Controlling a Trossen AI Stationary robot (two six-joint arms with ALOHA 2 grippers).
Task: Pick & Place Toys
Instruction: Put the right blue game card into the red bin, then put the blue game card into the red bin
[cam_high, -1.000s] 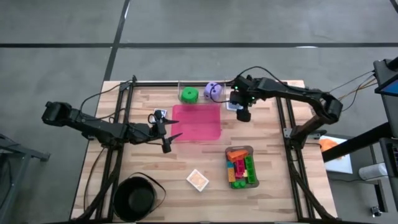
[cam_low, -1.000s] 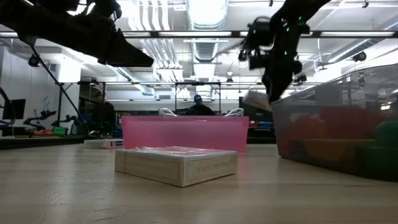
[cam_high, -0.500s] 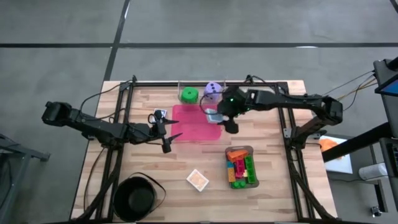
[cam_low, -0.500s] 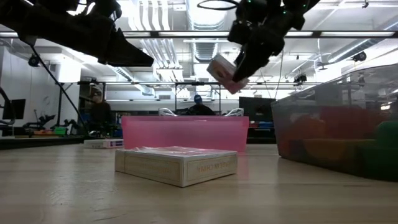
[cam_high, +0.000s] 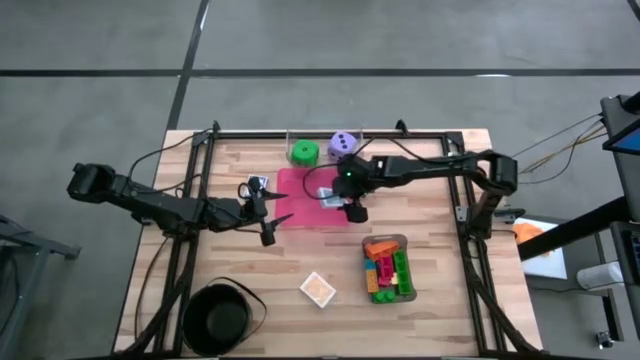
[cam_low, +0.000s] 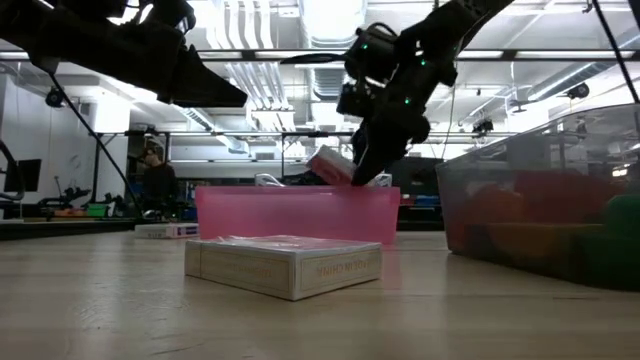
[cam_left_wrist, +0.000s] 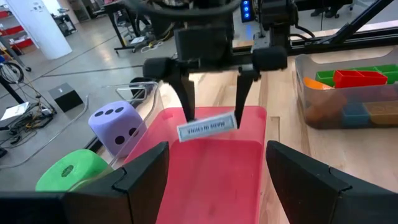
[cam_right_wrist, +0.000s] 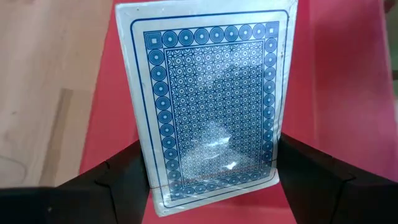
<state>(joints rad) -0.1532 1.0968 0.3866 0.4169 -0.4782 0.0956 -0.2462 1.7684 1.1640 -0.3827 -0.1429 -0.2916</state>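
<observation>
Low view: card deck (cam_low: 330, 166) above pink tray (cam_low: 297, 213)

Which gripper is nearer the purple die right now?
Right. The right gripper, holding the blue card deck over the pink tray, is near the purple die; the left gripper waits farther off.

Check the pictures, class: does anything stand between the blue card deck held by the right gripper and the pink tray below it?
Nothing visible does. The right gripper holds the blue card deck directly above the pink tray, whose floor beneath it looks bare.
</observation>
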